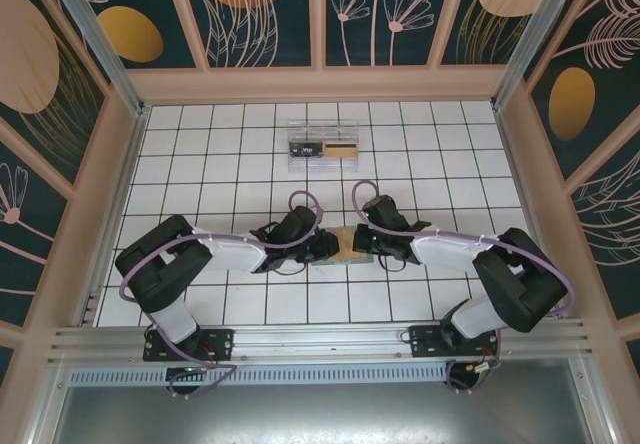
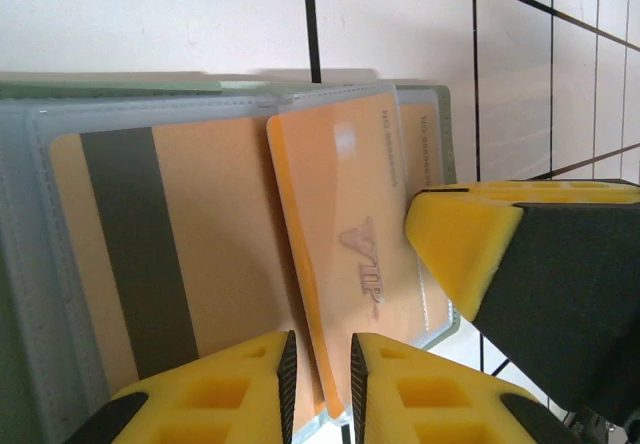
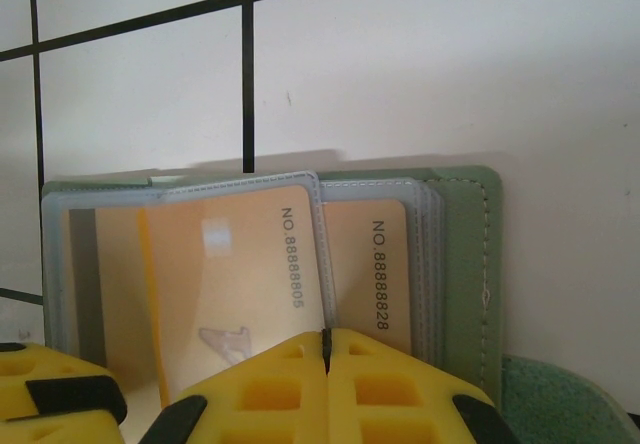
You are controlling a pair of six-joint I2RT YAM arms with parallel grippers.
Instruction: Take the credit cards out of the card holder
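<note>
The card holder (image 1: pixel 338 245) lies open on the tiled floor between both grippers, green outside (image 3: pixel 465 264) with clear blue-grey sleeves (image 2: pixel 30 264). Tan credit cards sit in the sleeves: one with a dark stripe (image 2: pixel 200 244), two numbered ones (image 3: pixel 230 274) (image 3: pixel 375 264). A tan VIP card (image 2: pixel 345 214) stands tilted out of the sleeves. Its lower edge runs between the pads of my left gripper (image 2: pixel 320 349), which are slightly apart and not pressing it. My right gripper (image 3: pixel 326 336) is shut on the edge of a sleeve page.
A clear plastic box (image 1: pixel 322 146) stands further back on the white tiled floor, with a black and a tan card inside. One yellow finger of the right gripper (image 2: pixel 470 239) sits close beside the VIP card. Patterned walls enclose the floor.
</note>
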